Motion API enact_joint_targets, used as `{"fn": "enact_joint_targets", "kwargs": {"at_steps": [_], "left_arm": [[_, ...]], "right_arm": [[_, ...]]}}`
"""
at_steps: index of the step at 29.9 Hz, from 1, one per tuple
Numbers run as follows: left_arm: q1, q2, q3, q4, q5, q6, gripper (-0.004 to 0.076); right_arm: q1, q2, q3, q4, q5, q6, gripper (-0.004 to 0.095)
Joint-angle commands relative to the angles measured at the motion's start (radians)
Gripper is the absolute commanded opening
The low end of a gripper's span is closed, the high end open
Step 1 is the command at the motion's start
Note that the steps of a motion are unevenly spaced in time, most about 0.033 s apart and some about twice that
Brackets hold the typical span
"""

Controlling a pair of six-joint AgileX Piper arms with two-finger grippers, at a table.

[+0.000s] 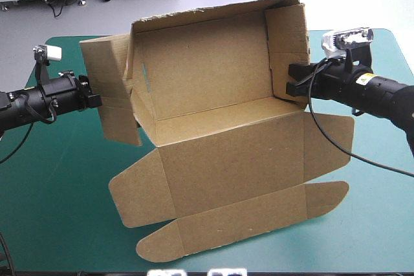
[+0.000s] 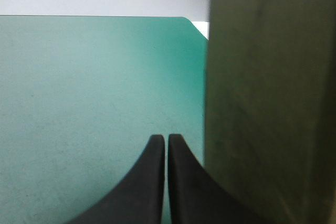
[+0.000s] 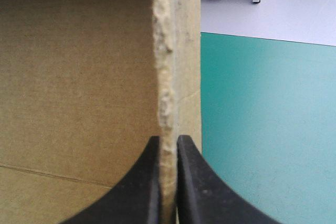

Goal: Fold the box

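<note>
Brown box stands half-raised (walls up, front flaps flat).

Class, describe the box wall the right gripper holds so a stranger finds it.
On the teal-green table stands the brown box, partly raised. At its right end a side wall stands upright. It alone is pinched in the right gripper.
</note>
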Motion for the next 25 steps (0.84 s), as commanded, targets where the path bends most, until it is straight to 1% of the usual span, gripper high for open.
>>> {"fn": "enact_joint_targets", "kwargs": {"at_steps": [1, 4, 9, 12, 14, 15, 18, 19, 21, 22, 23, 25], "left_arm": [[-0.033, -0.047, -0.028, -0.097, 0.082, -0.008, 0.0011], [-0.035, -0.05, -0.028, -0.109, 0.072, -0.028, -0.001], [-0.035, -0.05, -0.028, -0.089, 0.068, -0.031, -0.0008], [-0.037, -0.05, -0.028, -0.089, 0.068, -0.065, 0.0001], [-0.05, -0.05, -0.028, -0.089, 0.07, -0.065, 0.0052], [-0.057, -0.05, -0.028, -0.089, 0.068, -0.065, 0.0095], [-0.094, -0.05, -0.028, -0.088, 0.063, -0.065, 0.026], [-0.11, -0.05, -0.028, -0.088, 0.055, -0.065, 0.0333], [-0.133, -0.05, -0.028, -0.093, 0.035, -0.065, 0.0417], [-0.145, -0.05, -0.028, -0.098, 0.033, -0.065, 0.0444], [-0.156, -0.05, -0.028, -0.107, 0.033, -0.065, 0.0455], [-0.173, -0.05, -0.028, -0.125, 0.028, -0.065, 0.0456]], "right_arm": [[-0.004, 0.017, -0.029, 0.122, -0.085, -0.042, 0.0], [-0.004, 0.041, -0.029, 0.161, -0.085, -0.075, 0.0], [-0.004, 0.061, -0.029, 0.188, -0.09, -0.11, 0.0], [-0.004, 0.068, -0.029, 0.187, -0.103, -0.117, 0.0], [-0.004, 0.072, -0.029, 0.187, -0.109, -0.118, 0.0001], [-0.004, 0.076, -0.029, 0.187, -0.111, -0.118, 0.0001], [-0.004, 0.087, -0.029, 0.187, -0.115, -0.124, 0.0001], [-0.004, 0.089, -0.029, 0.187, -0.115, -0.126, 0.0], [-0.004, 0.096, -0.029, 0.187, -0.115, -0.126, 0.0], [-0.004, 0.096, -0.029, 0.187, -0.117, -0.126, 0.0], [-0.004, 0.098, -0.029, 0.187, -0.117, -0.128, 0.0], [-0.004, 0.105, -0.029, 0.187, -0.117, -0.131, 0.0]]}}
